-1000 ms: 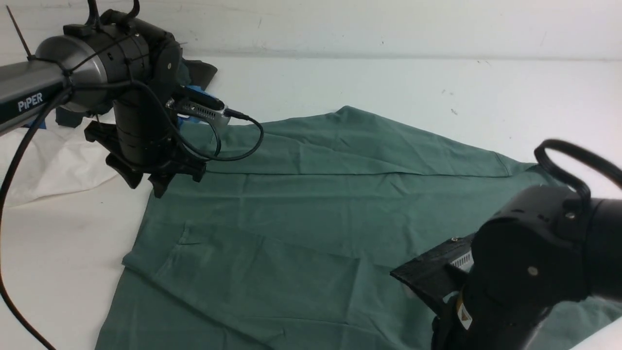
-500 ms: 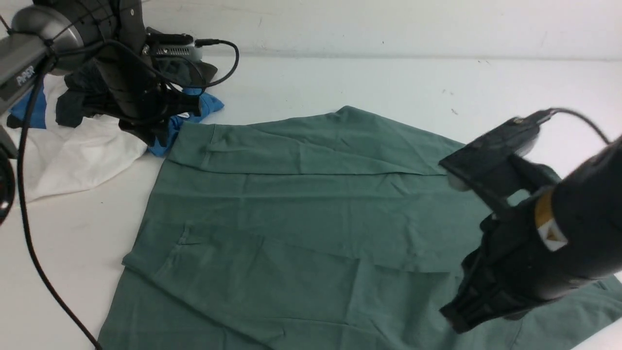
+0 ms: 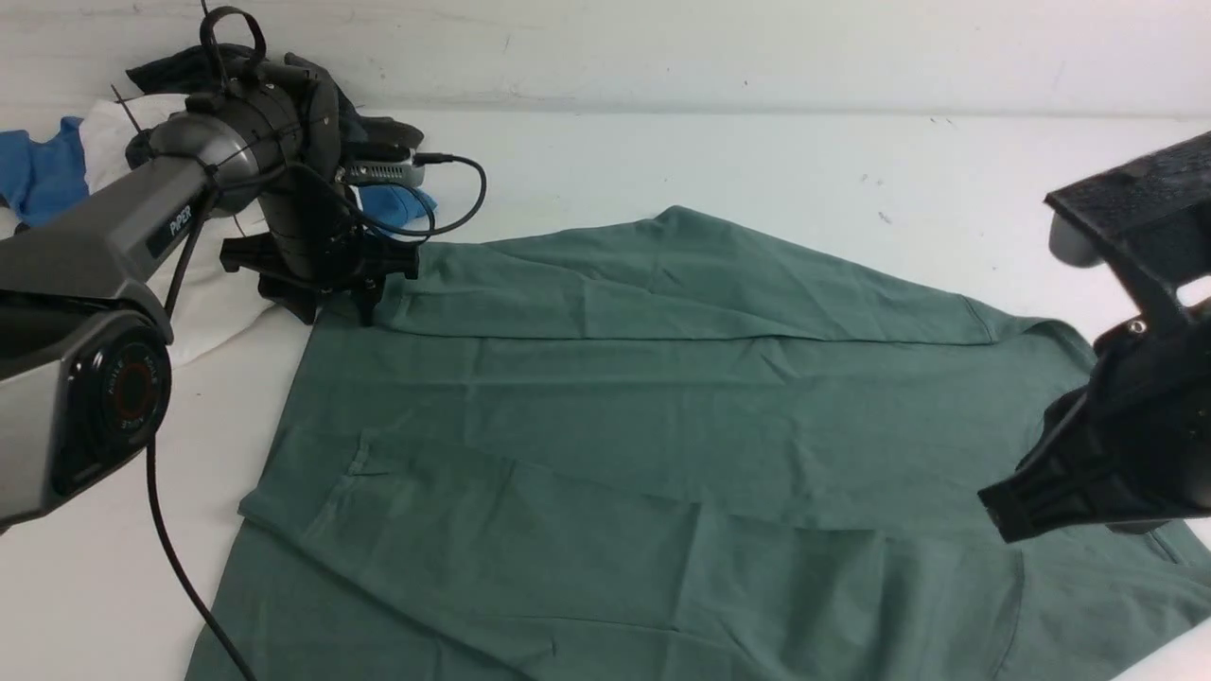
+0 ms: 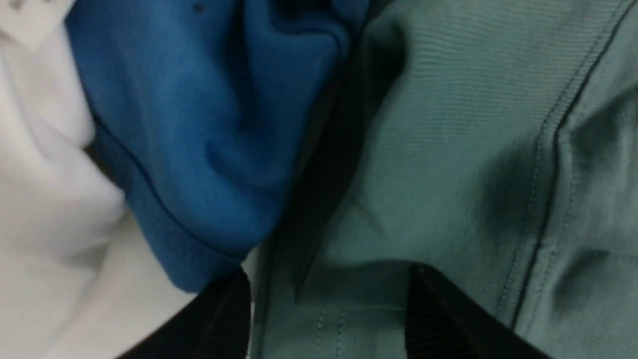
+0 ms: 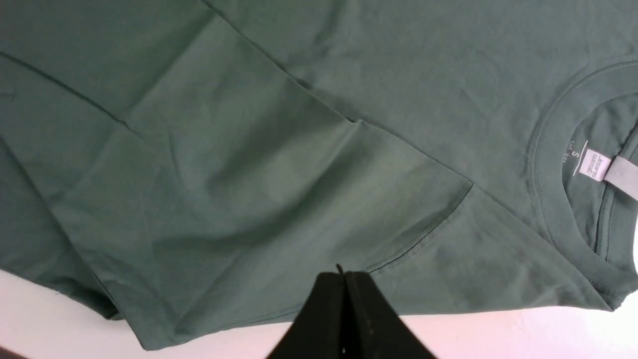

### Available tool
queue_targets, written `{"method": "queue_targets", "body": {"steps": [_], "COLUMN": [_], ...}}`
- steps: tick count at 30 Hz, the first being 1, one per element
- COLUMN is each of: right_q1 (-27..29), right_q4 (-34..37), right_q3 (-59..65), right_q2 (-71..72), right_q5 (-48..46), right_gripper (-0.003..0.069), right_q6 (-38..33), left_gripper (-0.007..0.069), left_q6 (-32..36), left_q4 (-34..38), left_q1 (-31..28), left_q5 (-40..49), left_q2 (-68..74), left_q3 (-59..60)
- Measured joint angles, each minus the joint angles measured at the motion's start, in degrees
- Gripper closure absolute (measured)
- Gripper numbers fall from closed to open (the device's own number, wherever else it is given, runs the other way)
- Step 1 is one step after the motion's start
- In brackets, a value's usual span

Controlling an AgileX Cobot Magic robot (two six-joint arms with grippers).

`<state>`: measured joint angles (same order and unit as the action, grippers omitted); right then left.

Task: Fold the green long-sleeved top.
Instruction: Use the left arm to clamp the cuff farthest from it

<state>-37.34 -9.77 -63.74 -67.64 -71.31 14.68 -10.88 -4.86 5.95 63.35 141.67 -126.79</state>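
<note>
The green long-sleeved top (image 3: 662,397) lies spread on the table with flat folds across it. Its round collar (image 5: 543,199) and white neck label (image 5: 595,167) show in the right wrist view. My left gripper (image 3: 336,310) is down at the top's far left corner. It stands open there, with its two fingers wide apart on either side of the stitched hem (image 4: 543,164). My right gripper (image 3: 1003,511) hangs above the top's right side. Its fingertips (image 5: 344,279) are pressed together and hold nothing.
A pile of other garments sits at the far left: blue (image 3: 38,175), white (image 3: 213,293) and dark (image 3: 378,132). The blue one (image 4: 199,124) touches the green top's corner beside my left gripper. Bare white table (image 3: 757,161) lies beyond the top.
My left arm came off the garment pile and down to the top's far left corner, jaws now wide. My right arm swung right and away from the top's near middle, and its jaws shut.
</note>
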Motion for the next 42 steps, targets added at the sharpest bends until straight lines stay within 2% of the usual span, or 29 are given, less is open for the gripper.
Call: {"method": "queue_targets", "body": {"steps": [9,15,25,42], "right_q1": [0.1,0.1,0.1,0.1], "right_q4": [0.0,0.0,0.1,0.3], "right_q3": [0.0,0.0,0.0,0.0], "right_q2": [0.0,0.0,0.0,0.0], "right_q5": [0.4,0.5,2.5,2.6], "right_gripper": [0.0673,0.0673,0.0673,0.0673], "right_q6": [0.0,0.0,0.0,0.0], "left_gripper": [0.0218,0.0218,0.0218,0.0218], "left_q6": [0.0,0.0,0.0,-0.2], "left_q4": [0.3,-2.0,3.4,3.5], "left_q1": [0.0,-0.1,0.0,0.0], "left_q5": [-2.2,-1.9,-1.8,-6.8], "left_q2": [0.2,-1.8,-1.8,0.0], "left_q3": [-0.1,-0.1,-0.1,-0.1]}}
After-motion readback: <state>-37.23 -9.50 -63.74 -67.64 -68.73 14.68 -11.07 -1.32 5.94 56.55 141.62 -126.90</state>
